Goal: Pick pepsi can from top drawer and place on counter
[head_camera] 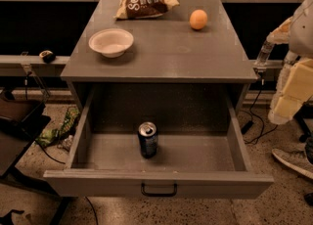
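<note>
The pepsi can (147,140) is dark blue with a silver top. It stands upright in the middle of the open top drawer (195,155), which is pulled far out and has a black handle (159,190) on its front panel. The counter (166,50) is the grey top of the cabinet above the drawer. My gripper (284,107) hangs at the right edge of the camera view, beside the cabinet's right side well above the drawer. It is well to the right of the can and holds nothing I can see.
On the counter are a white bowl (111,41) at front left, a brown snack bag (143,2) at the back and an orange (198,19) at back right. A clear bottle (263,55) stands by the right ledge. Cables and litter lie on the floor on both sides.
</note>
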Available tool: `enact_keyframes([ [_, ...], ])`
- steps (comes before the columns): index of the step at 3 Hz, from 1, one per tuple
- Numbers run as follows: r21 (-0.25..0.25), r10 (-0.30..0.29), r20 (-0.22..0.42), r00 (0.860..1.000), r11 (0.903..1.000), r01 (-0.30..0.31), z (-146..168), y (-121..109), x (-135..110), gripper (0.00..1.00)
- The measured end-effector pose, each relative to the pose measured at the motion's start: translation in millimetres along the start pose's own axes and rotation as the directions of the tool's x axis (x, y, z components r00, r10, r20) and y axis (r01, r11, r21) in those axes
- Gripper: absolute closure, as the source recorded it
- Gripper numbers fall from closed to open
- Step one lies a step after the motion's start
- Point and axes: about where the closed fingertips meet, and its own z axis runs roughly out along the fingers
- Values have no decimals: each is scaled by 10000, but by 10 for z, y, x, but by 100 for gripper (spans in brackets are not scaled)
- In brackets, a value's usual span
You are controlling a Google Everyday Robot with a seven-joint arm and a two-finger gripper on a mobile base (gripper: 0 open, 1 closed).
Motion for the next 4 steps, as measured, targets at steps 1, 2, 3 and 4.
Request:
enact_keyframes([
  [1, 1, 2, 3, 10000, 10000, -2, -1, 0, 0, 0],
  [2, 43, 375, 520, 9979, 9993, -378, -79, 13, 60, 0],
  [3, -363, 1191, 2249, 9671, 9928, -1138, 261, 203, 143, 0],
  [4, -458, 1214, 4076, 9051, 9926, -1125, 715, 358, 70, 0],
])
